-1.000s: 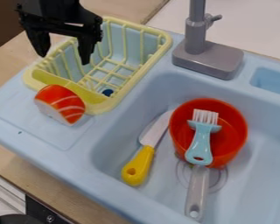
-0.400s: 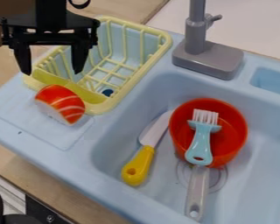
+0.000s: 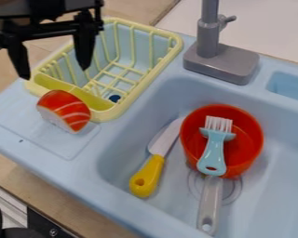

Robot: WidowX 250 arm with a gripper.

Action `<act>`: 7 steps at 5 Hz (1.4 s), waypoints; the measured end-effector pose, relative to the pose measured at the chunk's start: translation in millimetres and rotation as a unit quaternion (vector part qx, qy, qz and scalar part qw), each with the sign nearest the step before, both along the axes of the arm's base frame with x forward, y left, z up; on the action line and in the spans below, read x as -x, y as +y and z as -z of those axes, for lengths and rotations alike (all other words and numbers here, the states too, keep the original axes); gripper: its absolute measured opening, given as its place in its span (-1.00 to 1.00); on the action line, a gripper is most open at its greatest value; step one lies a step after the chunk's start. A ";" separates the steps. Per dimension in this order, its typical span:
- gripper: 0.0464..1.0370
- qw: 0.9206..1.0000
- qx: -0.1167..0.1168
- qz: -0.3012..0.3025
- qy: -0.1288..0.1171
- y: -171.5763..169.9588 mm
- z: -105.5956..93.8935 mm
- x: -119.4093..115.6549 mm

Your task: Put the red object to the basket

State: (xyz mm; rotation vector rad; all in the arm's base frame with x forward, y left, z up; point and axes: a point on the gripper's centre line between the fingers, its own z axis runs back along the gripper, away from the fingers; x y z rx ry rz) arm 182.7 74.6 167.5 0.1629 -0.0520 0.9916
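Note:
My gripper (image 3: 54,73) hangs at the upper left with its two fingers spread wide and nothing between them. It is above the left part of the yellow basket (image 3: 132,99) and higher in the view than the red object. The red object (image 3: 69,108), with white stripes and a pale underside, lies on the blue ledge against the outside of the basket's near left corner. Inside the basket a small dark blue spot (image 3: 115,98) shows near the front.
Right of the basket is the sink basin (image 3: 120,160), holding a red bowl (image 3: 253,148), a blue-and-grey brush (image 3: 212,158) that lies across it, and a yellow-handled knife (image 3: 147,176). A grey faucet (image 3: 221,60) stands behind the basin.
The gripper has shifted left and turned to face the camera less squarely, its fingers still wide apart. The red object and the basket have stayed in place.

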 end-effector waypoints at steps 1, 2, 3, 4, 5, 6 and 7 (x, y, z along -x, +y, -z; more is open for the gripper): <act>0.92 1.000 0.008 -0.003 -0.016 -6.7 -2.5 11.9; 0.92 0.999 0.016 -0.034 -0.031 -15.0 4.1 21.4; 0.92 0.995 -0.011 -0.074 -0.062 -21.7 16.4 19.8; 0.92 0.993 -0.017 -0.106 -0.045 -22.0 22.3 20.6; 0.92 0.990 -0.009 -0.130 -0.055 -18.0 29.3 19.8; 0.92 0.987 0.003 -0.153 -0.041 -13.2 40.5 15.2; 0.82 0.986 0.012 -0.159 -0.046 -5.3 46.6 13.5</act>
